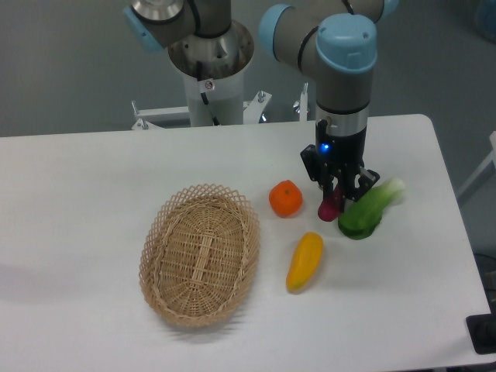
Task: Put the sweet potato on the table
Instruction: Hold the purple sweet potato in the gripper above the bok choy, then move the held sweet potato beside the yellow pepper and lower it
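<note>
Claw [335,192] clenched around sweet potato [328,207], tuber upright, unclear whether lower end touches table [93,178].

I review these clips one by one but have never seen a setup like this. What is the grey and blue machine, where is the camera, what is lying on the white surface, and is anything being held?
The grey and blue machine is a robot arm; its base stands behind the table. At its end is a gripper with two fingers, like a pair of tongs. There is just one picture, taken by a fixed camera looking down on the table from the front.

On the white table lie an empty oval wicker basket, a round orange, a long yellow fruit and a green leafy vegetable.

The gripper points straight down with a small magenta sweet potato between its fingers. I cannot tell from this angle whether its lower end touches the tabletop.
</note>
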Tool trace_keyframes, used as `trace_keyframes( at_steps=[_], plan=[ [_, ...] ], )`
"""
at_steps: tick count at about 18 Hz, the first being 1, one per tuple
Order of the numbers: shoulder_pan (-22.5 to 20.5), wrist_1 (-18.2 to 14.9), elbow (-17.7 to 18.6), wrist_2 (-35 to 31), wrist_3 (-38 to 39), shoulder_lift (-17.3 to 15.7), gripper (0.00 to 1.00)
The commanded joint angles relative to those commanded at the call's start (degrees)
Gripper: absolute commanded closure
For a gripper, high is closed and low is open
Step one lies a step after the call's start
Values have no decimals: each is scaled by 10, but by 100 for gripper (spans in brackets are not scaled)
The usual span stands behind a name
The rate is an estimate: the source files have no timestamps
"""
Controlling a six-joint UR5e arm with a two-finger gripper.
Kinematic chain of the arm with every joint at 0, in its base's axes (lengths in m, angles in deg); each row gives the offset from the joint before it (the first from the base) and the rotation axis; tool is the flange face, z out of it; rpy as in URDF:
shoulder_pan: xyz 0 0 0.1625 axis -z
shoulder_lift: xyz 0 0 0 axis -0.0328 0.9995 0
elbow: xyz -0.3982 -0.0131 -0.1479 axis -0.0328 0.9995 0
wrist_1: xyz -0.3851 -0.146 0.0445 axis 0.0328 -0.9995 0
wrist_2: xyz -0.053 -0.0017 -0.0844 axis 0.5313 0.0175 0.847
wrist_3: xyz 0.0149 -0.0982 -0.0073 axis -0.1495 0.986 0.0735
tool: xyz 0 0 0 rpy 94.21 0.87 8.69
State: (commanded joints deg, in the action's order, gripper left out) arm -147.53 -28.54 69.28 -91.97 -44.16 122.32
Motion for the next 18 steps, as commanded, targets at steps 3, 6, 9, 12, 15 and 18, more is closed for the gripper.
trace_keyframes(
  at_steps=[3, 6, 9, 12, 15, 18],
  plan=[
    [11, 13, -4, -1, 16, 18, 72],
    [11, 61, -6, -3, 30, 46, 72],
    [11, 76, -18, -4, 29, 76, 72],
    [11, 144, -24, -6, 30, 122, 72],
    [11, 192, -32, -7, 29, 164, 72],
    [12, 196, -54, -7, 28, 195, 72]
  ],
)
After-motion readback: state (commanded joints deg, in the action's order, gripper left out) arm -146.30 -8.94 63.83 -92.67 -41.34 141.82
